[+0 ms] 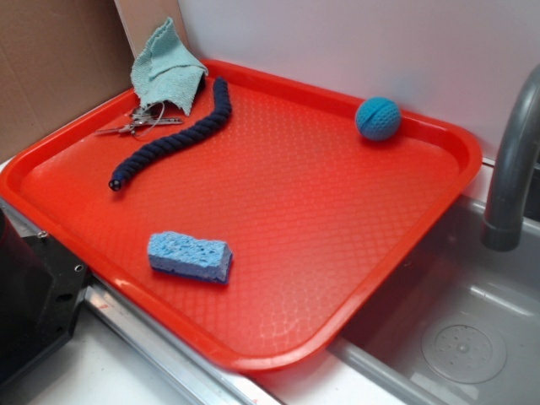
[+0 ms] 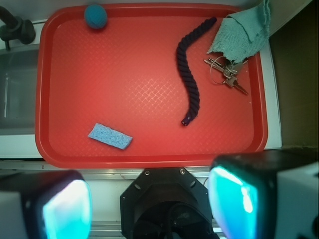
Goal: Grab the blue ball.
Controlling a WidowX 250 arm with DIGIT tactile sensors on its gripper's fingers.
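Observation:
The blue ball (image 1: 377,118) is a small teal, knit-textured sphere resting in the far right corner of the red tray (image 1: 278,194). In the wrist view the blue ball (image 2: 95,16) lies at the top left of the tray (image 2: 149,74), far from my gripper (image 2: 152,204). The gripper hangs high above the near edge of the tray, over the robot's base, and stands open with nothing between its two glowing pads (image 2: 67,209). The gripper itself does not show in the exterior view.
On the tray lie a light-blue sponge (image 1: 189,256), a dark navy rope (image 1: 175,137), a teal cloth (image 1: 165,69) and keys (image 1: 139,123). A grey sink (image 1: 456,337) with a faucet (image 1: 513,177) sits to the right. The robot's black base (image 2: 167,199) is below the gripper.

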